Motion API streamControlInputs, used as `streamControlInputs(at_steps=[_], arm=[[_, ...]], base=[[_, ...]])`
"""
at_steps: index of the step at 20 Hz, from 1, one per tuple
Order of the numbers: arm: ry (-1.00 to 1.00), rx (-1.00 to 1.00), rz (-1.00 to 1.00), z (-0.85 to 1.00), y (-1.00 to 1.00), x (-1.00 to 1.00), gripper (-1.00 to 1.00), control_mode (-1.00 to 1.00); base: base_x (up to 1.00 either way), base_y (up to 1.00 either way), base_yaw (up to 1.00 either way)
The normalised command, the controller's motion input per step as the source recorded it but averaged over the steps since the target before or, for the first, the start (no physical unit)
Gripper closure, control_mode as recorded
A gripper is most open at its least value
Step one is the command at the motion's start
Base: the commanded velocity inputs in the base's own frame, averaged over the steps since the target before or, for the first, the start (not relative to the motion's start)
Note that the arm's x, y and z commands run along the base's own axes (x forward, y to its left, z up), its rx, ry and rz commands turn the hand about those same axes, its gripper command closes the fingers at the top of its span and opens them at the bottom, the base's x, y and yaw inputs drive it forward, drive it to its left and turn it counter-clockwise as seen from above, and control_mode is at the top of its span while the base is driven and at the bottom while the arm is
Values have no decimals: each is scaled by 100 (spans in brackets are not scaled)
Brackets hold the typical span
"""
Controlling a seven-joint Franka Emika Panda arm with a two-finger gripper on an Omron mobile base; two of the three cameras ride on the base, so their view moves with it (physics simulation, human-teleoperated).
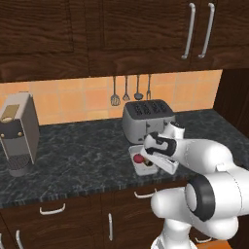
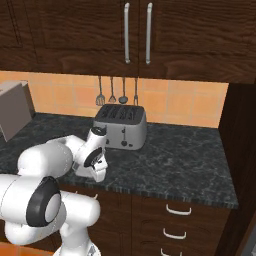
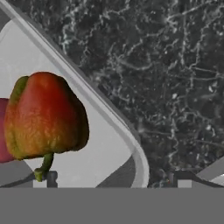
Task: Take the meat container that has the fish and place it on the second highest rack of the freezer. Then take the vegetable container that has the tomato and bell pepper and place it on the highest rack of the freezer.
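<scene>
1. White plastic is what the container (image 1: pixel 144 164) looks to be made of in the left base view: a shallow tray near the counter's (image 1: pixel 73 160) front edge, just ahead of the toaster (image 1: pixel 147 118). The tomato (image 1: pixel 138 158) shows red inside it. The gripper (image 1: pixel 156 158) hangs low over the tray's right side, angled down at it.

2. Right base view: the arm's own bulk hides the tray. The hand sits over the counter's (image 2: pixel 190 165) front edge, left of the toaster (image 2: pixel 121 126); the fingers cannot be made out here.

3. Hand view: the pepper (image 3: pixel 43 116) lies close up on the tray's floor, stem toward the fingertips, with a sliver of tomato (image 3: pixel 3 135) beside it. The tray's rim (image 3: pixel 100 109) curves past, dark counter (image 3: pixel 175 78) beyond it. The two fingertips (image 3: pixel 51 178) stand at their widest, one over the tray floor and one outside the rim, clasping nothing.

4. Handling, as a judgement: the tray looks light and stiff, with a thin wall that could be smooth and slippery. Its load is loose and round, so it would roll if tipped. The wall straddled by the fingers seems the sensible hold; keep the tray level.
</scene>
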Motion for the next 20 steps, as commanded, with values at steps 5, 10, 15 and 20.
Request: streamControlInputs(at_steps=[5, 10, 15, 20], arm=[[-5, -3, 7, -34, 0, 25, -100, -100], [-1, -3, 4, -38, 12, 0, 100, -100], [0, -2, 2, -23, 8, 0, 100, -100], [-10, 0, 0, -5, 1, -44, 100, -100]], base=[[0, 0, 0], [0, 0, 0], [0, 0, 0], [0, 0, 0]])
